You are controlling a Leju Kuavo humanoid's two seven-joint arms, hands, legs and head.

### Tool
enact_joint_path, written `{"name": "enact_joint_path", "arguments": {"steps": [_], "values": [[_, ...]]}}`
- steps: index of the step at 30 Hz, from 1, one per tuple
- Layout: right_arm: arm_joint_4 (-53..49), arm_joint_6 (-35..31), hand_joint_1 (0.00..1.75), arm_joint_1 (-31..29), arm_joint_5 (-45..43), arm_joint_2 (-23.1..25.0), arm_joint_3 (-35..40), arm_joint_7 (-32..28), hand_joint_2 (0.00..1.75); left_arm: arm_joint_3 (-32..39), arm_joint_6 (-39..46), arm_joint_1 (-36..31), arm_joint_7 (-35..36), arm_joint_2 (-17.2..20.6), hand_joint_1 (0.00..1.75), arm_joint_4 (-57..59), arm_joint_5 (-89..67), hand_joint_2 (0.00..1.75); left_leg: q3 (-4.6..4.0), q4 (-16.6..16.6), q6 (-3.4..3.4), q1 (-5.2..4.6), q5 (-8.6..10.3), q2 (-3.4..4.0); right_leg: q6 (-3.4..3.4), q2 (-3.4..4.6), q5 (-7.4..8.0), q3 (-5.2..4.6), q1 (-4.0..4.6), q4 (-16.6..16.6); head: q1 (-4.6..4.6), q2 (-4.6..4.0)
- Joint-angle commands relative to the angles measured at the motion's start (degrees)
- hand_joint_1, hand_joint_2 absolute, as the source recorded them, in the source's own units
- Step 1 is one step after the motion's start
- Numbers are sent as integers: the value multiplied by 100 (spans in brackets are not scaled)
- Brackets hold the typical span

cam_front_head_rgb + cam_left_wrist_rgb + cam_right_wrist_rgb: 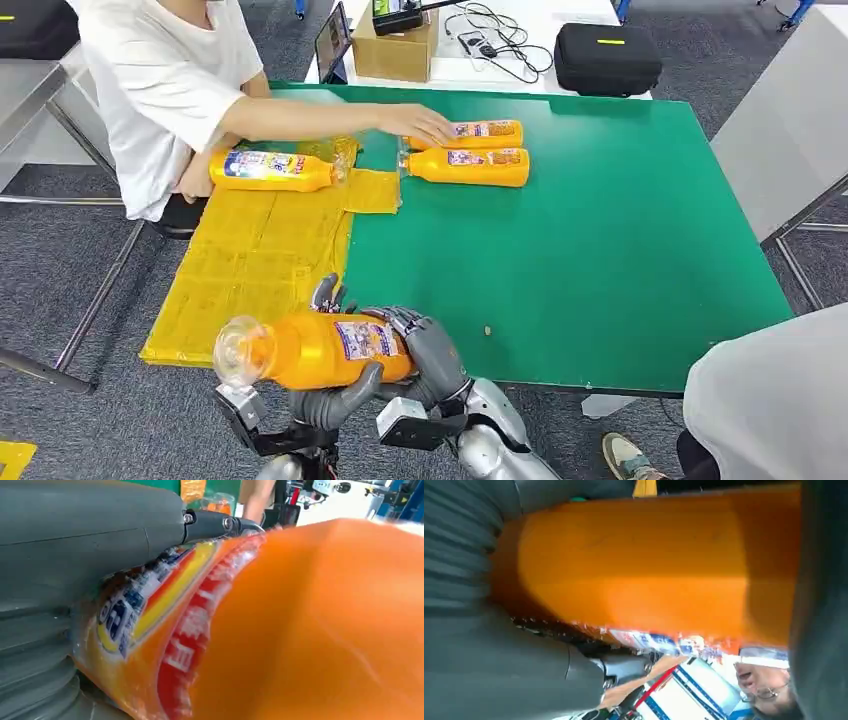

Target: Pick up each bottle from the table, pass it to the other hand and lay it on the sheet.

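Fingers of the right hand [432, 350] wrap one orange bottle [320, 350], held sideways over the near edge of the green table [620, 250]. Beside it lies the yellow sheet [250, 260], bearing another bottle [272, 170] at its far end.

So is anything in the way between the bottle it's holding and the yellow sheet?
Nothing visible. The held bottle hangs over the near edge of the sheet; the other bottle lies at its far end.
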Motion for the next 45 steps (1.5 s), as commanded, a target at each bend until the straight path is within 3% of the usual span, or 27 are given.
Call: {"name": "enact_joint_path", "arguments": {"steps": [1, 4, 5, 7, 8, 9, 10, 14, 15, 16, 19, 20, 32, 33, 36, 39, 40, 43, 45], "values": [[343, 482, 175, -302, -152, -212, 497, 188, 175, 91, -239, -123, -22, 13, 14, 93, -305, 175, 22, -3, -6, 6, -8, 3, -10, -3, -6, 24, 7, -6, 0, 0], [482, 838, 175, -459, -33, -330, 676, 430, 175, 192, -325, -24, -22, -51, 16, 47, -643, 175, 20, -3, -5, 5, -7, 3, -9, -2, -5, 22, 7, -7, 2, 0], [479, 880, 175, -493, 2, -369, 704, 457, 175, 223, -386, -13, -22, -60, 42, 49, -643, 175, 35, -3, -7, 7, -14, 5, -14, -2, -11, 37, 9, -8, 0, 0], [501, 938, 175, -521, -33, -372, 667, 499, 175, 273, -433, -15, -22, -82, 140, 42, -654, 175, 29, -4, -6, 5, -10, 3, -12, -6, -9, 32, 7, -7, 0, 0], [521, 993, 175, -528, -63, -358, 653, 538, 175, 296, -448, -6, -22, -94, 164, 28, -684, 175, 17, -4, -4, 4, -5, -2, -9, -8, -5, 21, 6, -7, 2, 0], [572, 1151, 175, -546, -144, -334, 635, 635, 175, 330, -497, 11, -22, -103, 175, -18, -714, 175, 29, -2, -7, 8, -10, -4, -13, -12, -11, 34, 10, -9, 2, 0], [602, 1333, 143, -574, -233, -318, 629, 714, 175, 371, -616, 47, -22, -114, 175, -66, -728, 175, 23, -5, -5, 3, -6, -4, -10, -11, -8, 25, 5, -7, 0, 0], [602, 1333, 143, -574, -233, -318, 629, 714, 175, 371, -616, 47, -22, -114, 175, -66, -728, 175, 17, -3, -4, 4, -5, 0, -8, -7, -5, 18, 6, -6, 0, 0], [624, 1379, 44, -585, -250, -307, 633, 749, 175, 375, -654, 57, -22, -108, 175, -88, -730, 175, 29, -2, -7, 8, -10, -3, -13, -12, -11, 33, 10, -8, 2, 0], [647, 1445, 0, -587, -321, -282, 596, 817, 175, 383, -747, 79, -22, -109, 175, -118, -703, 175, 19, -3, -5, 5, -5, -4, -9, -11, -7, 22, 7, -7, 0, 0], [626, 1547, 0, -606, -443, -228, 564, 850, 175, 415, -1080, 153, -22, -105, 175, -198, -685, 175, 23, -3, -5, 4, -8, 1, -10, -6, -8, 23, 6, -6, 2, 0], [622, 1556, 0, -616, -448, -226, 568, 852, 0, 418, -1166, 159, -22, -107, 175, -186, -657, 175, 35, -1, -8, 9, -15, 6, -15, -3, -13, 36, 11, -6, 0, 0], [504, 1409, 0, -565, -524, -206, 408, 795, 0, 442, -1218, 180, -22, -90, 175, -1, -722, 175, 40, 3, -10, 11, -19, 1, -19, -9, -18, 44, 14, -4, 0, 0], [182, 943, 0, -280, -396, -265, 205, 694, 0, 552, -285, 73, 200, -78, 175, 257, -682, 175, 45, 2, -11, 13, -21, 3, -20, -9, -19, 49, 16, -6, 0, 0], [20, 683, 0, -115, -319, -288, 97, 651, 0, 700, 378, 0, 416, -94, 175, 311, -812, 175, 33, -3, -9, 8, -12, -9, -15, -17, -14, 37, 11, -8, 0, 0], [-110, 410, 0, 128, -293, -349, -89, 539, 0, 892, 1754, -248, 622, -176, 175, 627, -1878, 175, 32, -6, -8, 7, -9, -12, -14, -21, -13, 36, 10, -9, 0, 0], [-119, 401, 0, 147, -293, -371, -95, 527, 0, 920, 1744, -300, 618, -170, 175, 676, -1870, 175, 39, -7, -9, 9, -11, -15, -16, -25, -15, 46, 12, -12, 2, 0], [-120, 285, 0, 229, -433, -267, -338, 290, 0, 1066, 3421, -827, 662, -109, 175, 1447, -3775, 175, 38, -9, -9, 8, -6, -23, -16, -32, -14, 45, 11, -13, 4, 0], [-129, 271, 0, 258, -501, -210, -431, 227, 0, 1842, 3519, -978, 728, -364, 175, 1657, -5118, 175, 24, -9, -6, 3, 0, -19, -12, -26, -8, 28, 5, -10, 2, 0]]}}
